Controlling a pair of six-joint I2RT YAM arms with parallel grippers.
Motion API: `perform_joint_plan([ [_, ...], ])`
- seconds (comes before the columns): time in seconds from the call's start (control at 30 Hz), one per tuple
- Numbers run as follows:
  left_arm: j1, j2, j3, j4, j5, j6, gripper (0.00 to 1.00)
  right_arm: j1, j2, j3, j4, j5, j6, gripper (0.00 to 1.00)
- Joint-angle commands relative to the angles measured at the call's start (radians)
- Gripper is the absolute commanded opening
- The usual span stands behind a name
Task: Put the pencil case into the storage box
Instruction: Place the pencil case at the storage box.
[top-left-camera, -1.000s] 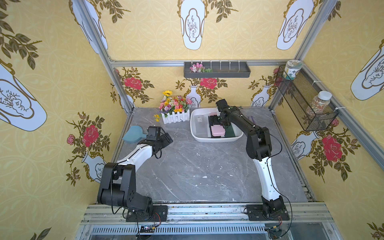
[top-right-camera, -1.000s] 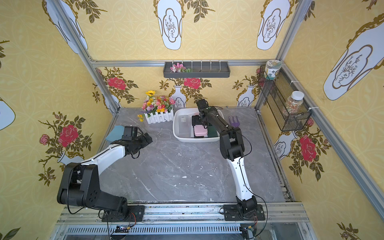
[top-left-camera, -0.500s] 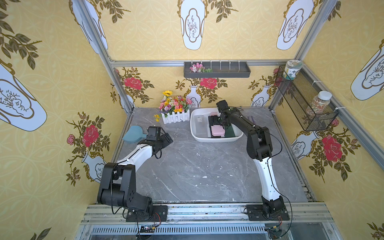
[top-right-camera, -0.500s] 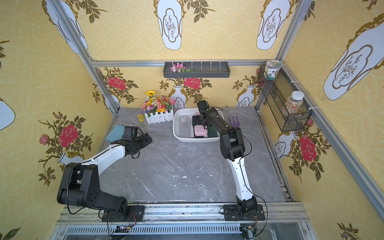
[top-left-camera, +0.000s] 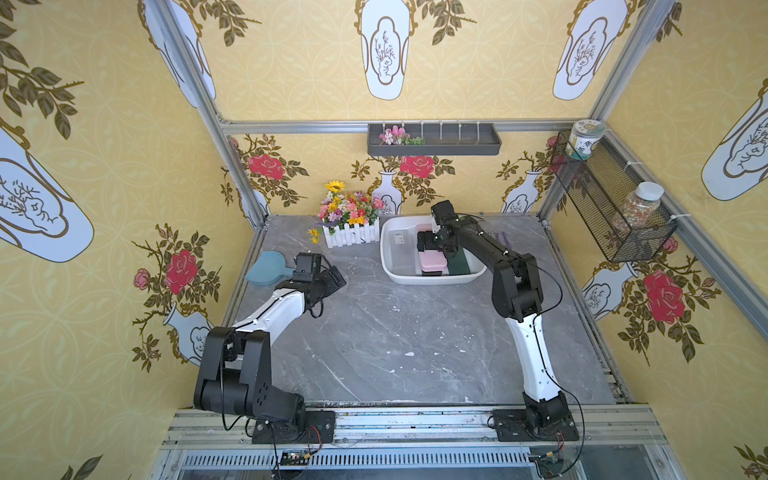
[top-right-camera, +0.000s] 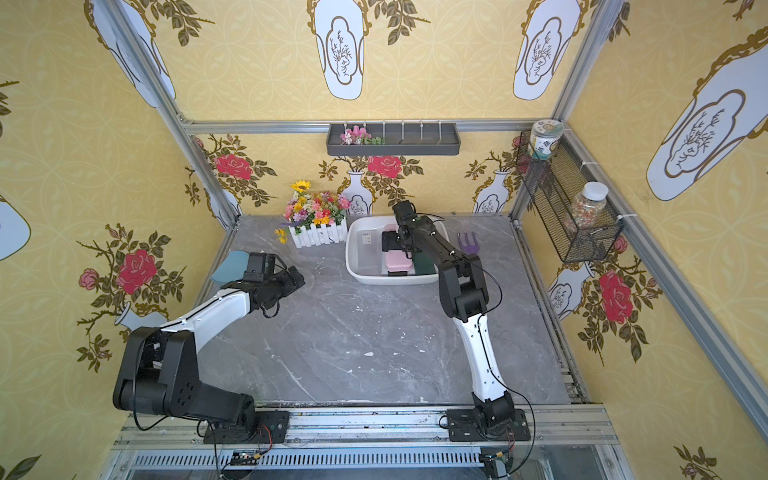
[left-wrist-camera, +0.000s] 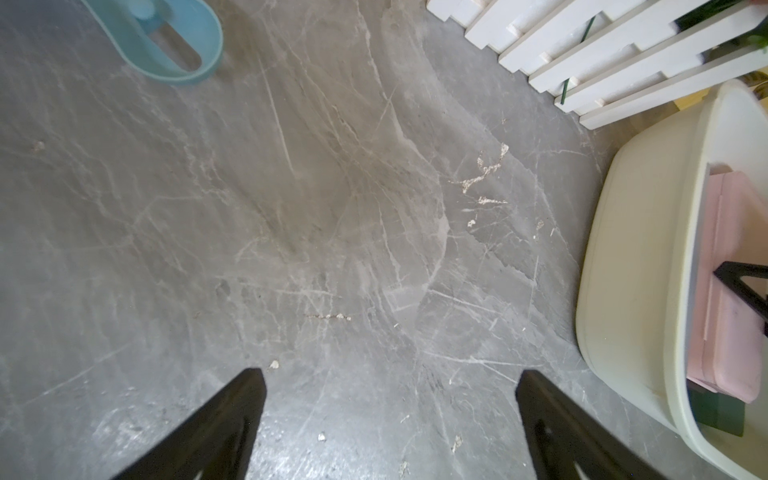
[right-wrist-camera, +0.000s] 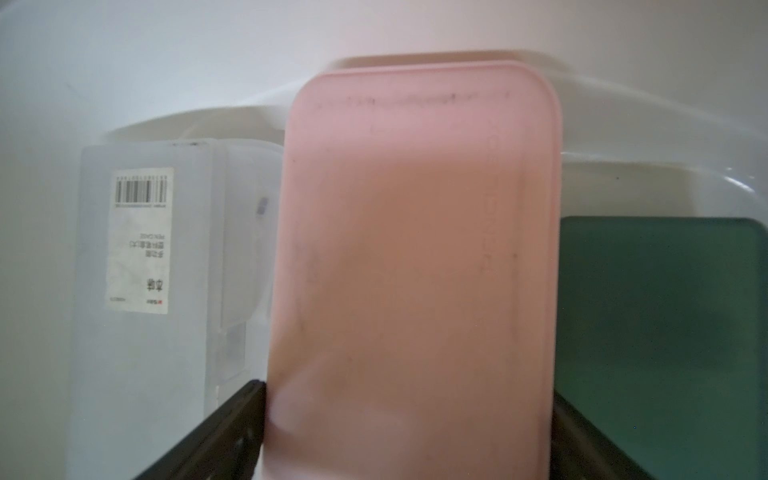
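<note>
Little shifted since a sec ago: right gripper (right-wrist-camera: 409, 392) stays low in the white plastic storage box (top-left-camera: 436, 279), fingers (right-wrist-camera: 224, 428) against both long sides of the pink rounded-rectangular pencil case (right-wrist-camera: 411, 270); can't tell if gripping or let go. Case lies in box btwn a frosted clear case (right-wrist-camera: 166, 291) and a dark green case (right-wrist-camera: 660, 332), little side room. Over grey marble bench (top-left-camera: 395, 332), left gripper (left-wrist-camera: 390, 373) spread wide, empty; white picket flower planter (top-left-camera: 351, 235) just beside box.

Pink pencil case (right-wrist-camera: 415, 270), white storage box (top-left-camera: 432, 281), grey marbled table (top-left-camera: 395, 332).
</note>
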Motion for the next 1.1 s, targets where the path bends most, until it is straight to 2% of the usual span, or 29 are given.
perform_joint_plan([
  [0.0, -0.003, -0.002, -0.006, 0.006, -0.001, 0.014, 1.00, -0.009, -0.037, -0.072, -0.032, -0.050, 0.005, 0.97],
  [0.07, -0.007, -0.001, -0.005, 0.012, 0.009, 0.018, 1.00, -0.015, -0.048, -0.065, -0.042, -0.058, 0.012, 0.97],
  [0.17, -0.023, -0.005, -0.006, 0.031, 0.024, 0.029, 1.00, -0.042, -0.079, -0.121, 0.038, -0.191, 0.052, 0.97],
  [0.3, -0.057, -0.026, -0.002, 0.091, 0.088, 0.056, 1.00, -0.034, -0.050, -0.063, -0.030, -0.147, 0.019, 0.97],
  [0.4, -0.120, -0.028, 0.034, 0.168, 0.125, 0.080, 1.00, -0.042, -0.036, -0.049, -0.049, -0.151, 0.019, 0.97],
  [0.47, -0.177, 0.020, 0.117, 0.163, 0.104, 0.105, 1.00, -0.043, -0.025, -0.028, -0.065, -0.155, 0.019, 0.97],
  [0.7, -0.366, 0.370, 0.538, 0.039, 0.027, 0.181, 1.00, -0.043, 0.030, 0.073, -0.144, -0.150, 0.030, 0.97],
  [0.9, -0.449, 0.521, 0.705, 0.065, 0.022, 0.193, 1.00, -0.042, 0.075, 0.149, -0.218, -0.108, 0.028, 0.97],
  [1.07, -0.503, 0.633, 0.861, -0.073, -0.068, 0.246, 1.00, -0.038, 0.085, 0.156, -0.232, -0.087, 0.025, 0.97],
])
